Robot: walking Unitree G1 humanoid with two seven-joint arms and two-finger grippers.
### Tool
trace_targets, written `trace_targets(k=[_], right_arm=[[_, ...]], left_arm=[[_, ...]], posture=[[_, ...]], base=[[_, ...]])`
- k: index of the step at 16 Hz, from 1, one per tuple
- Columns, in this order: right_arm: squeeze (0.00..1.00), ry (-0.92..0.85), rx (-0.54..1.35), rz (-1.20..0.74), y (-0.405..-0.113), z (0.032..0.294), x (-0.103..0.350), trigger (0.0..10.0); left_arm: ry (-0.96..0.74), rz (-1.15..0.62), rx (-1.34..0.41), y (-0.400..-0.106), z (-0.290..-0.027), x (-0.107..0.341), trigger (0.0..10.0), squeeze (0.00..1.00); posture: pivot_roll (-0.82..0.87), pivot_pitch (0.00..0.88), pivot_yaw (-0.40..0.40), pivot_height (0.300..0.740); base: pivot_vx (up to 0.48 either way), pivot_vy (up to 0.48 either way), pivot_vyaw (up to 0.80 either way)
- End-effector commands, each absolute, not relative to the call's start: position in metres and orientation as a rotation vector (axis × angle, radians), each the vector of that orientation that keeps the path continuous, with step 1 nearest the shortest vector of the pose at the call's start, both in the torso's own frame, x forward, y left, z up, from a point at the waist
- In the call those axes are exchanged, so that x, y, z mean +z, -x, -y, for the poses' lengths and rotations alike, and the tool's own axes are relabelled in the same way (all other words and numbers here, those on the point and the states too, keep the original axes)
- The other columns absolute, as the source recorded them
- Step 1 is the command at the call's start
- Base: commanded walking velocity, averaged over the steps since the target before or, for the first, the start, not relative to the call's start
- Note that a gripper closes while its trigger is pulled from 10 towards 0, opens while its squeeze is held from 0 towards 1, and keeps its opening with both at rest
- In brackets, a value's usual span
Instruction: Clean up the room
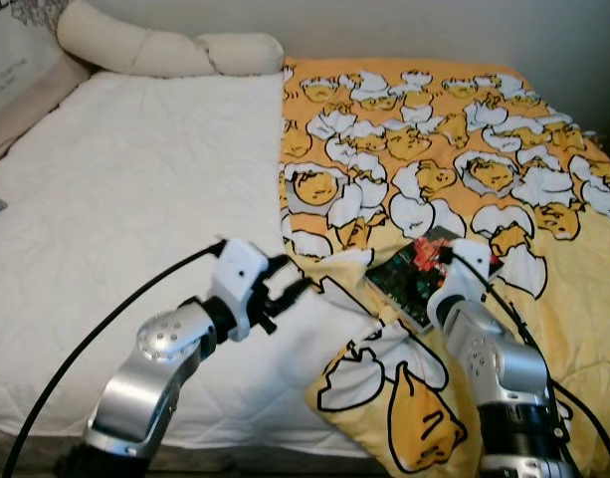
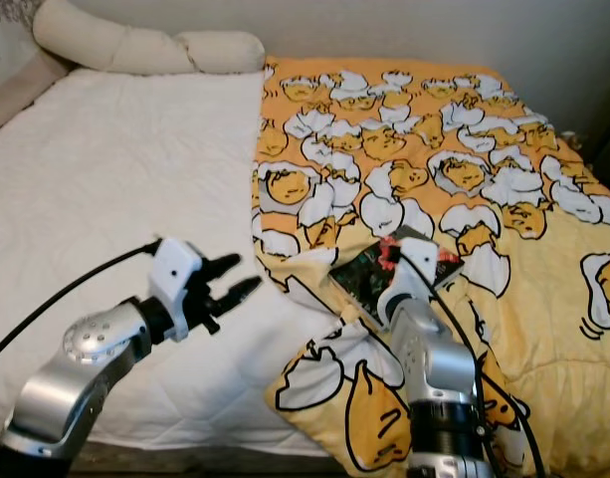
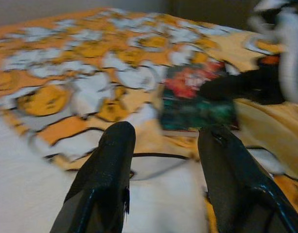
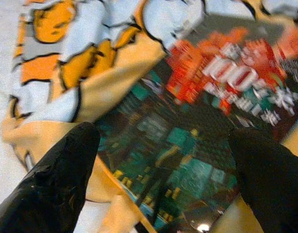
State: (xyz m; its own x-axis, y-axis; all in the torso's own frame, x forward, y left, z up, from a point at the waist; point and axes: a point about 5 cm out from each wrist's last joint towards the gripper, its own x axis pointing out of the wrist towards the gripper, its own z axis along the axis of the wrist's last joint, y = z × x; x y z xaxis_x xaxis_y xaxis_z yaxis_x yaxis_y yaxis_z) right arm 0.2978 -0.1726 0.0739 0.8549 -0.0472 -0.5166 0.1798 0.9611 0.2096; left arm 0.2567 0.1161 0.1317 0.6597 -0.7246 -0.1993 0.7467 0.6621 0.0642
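— Where is the book (image 1: 421,271)?

— It lies flat on the yellow egg-print blanket (image 1: 444,149), near the blanket's folded-back edge on the bed (image 1: 135,199). Its cover is dark green with white lettering on a red design.

— And the right gripper (image 4: 163,160)?

— Right over the book. Its two black fingers (image 4: 51,179) are spread wide, one on each side of the cover, and the book fills the gap between them. I cannot tell whether the tips touch it.

— The left gripper (image 1: 285,292)?

— It hovers above the white sheet just beside the blanket's edge, pointing toward the book. Its fingers (image 3: 105,174) are parted too, holding nothing. Beyond their tips are the blanket's rim, then the book, then the right gripper.

— Anything else on the bed?

— A long cream bolster pillow (image 1: 165,48) at the head, well apart from both pairs of fingers.
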Motion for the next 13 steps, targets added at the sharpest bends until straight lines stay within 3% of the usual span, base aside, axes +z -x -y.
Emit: trace_targets(k=[1,8,13], right_arm=[[0.0,-0.325,-0.182,-0.578,-0.297,0.179,0.069,10.0],[0.0,-0.484,-0.266,-0.696,-0.289,0.185,0.048,10.0],[0.0,-0.66,-0.144,-0.615,-0.297,0.171,0.057,10.0]], left_arm=[[-0.145,-0.177,-0.906,-0.256,-0.113,0.134,10.0,0.02],[-0.146,-0.213,-1.031,-0.251,-0.105,0.137,10.0,0.02],[-0.153,-0.219,-1.055,-0.249,-0.106,0.138,10.0,0.02]], posture=[[0.0,0.0,-0.008,0.74],[0.01,0.0,0.014,0.74],[0.02,0.0,0.023,0.74]], base=[[0.0,0.0,0.0],[0.0,0.0,0.0],[0.0,0.0,0.0]])
